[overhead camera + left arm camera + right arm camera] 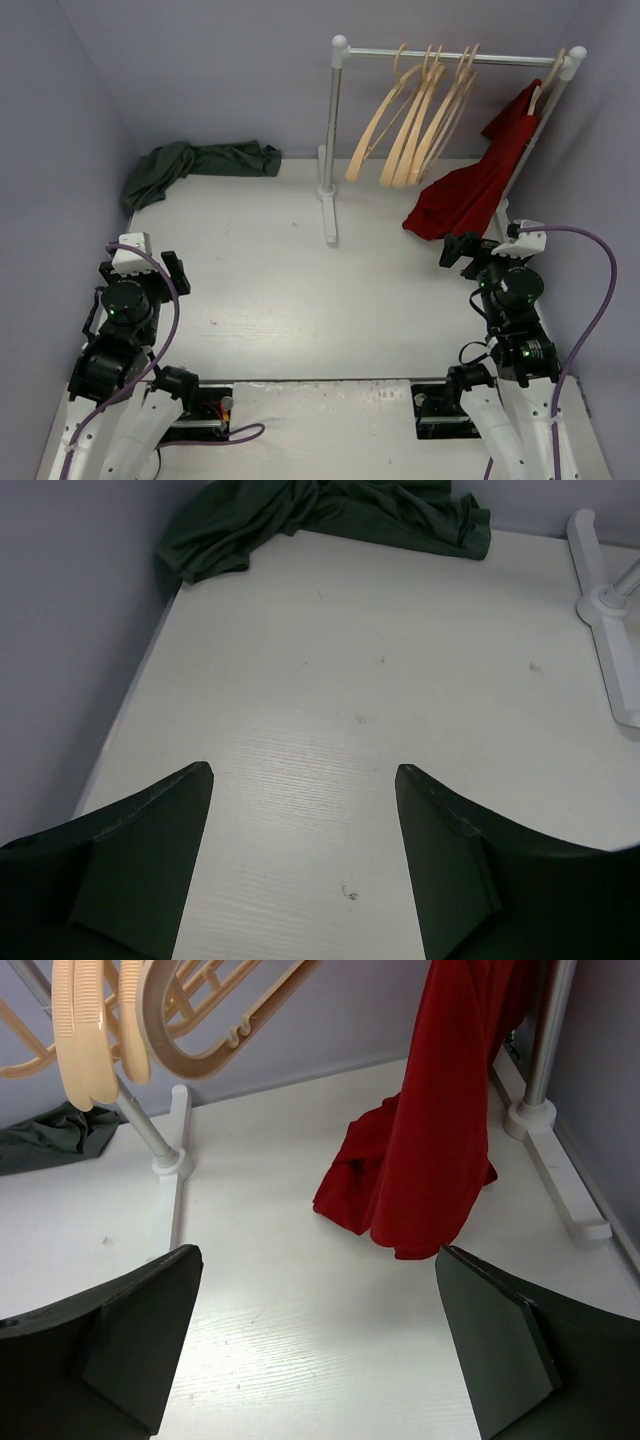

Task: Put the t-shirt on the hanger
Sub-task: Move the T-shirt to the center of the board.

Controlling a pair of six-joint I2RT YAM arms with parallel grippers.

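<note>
Left tool [300,825]: fingers spread wide with nothing between them, and only bare bench [380,710] shows in the gap. It sits high at the near left of the bench, facing the far side.

Right tool [318,1330]: fingers also spread wide and empty. It sits at the near right, a short way in front of the red garment [425,1130].

T-shirt [200,163]: dark grey-green, crumpled in a long loose heap in the far left corner of the bench. It lies along the back wall [200,70] and reaches the left wall [50,150]. It is on no hanger. In the left wrist view it lies at the top of the frame, ahead of the left tool and slightly to its left, well apart from it across bare bench. It is further still from the right tool. The right wrist view catches only a dark edge of it at far left, beyond the upright [140,1125] of the rack [329,215].

Hangers [410,125]: a cluster of pale wooden ones hooked on the rail [450,55], bare and overlapping, so I cannot tell the count. They hang above and ahead-left of the right tool, apart from it. The upright stands between them and the t-shirt, which is well apart.

Red garment: hangs at the right end of the rail, with its lower part pooled on the bench.
</note>
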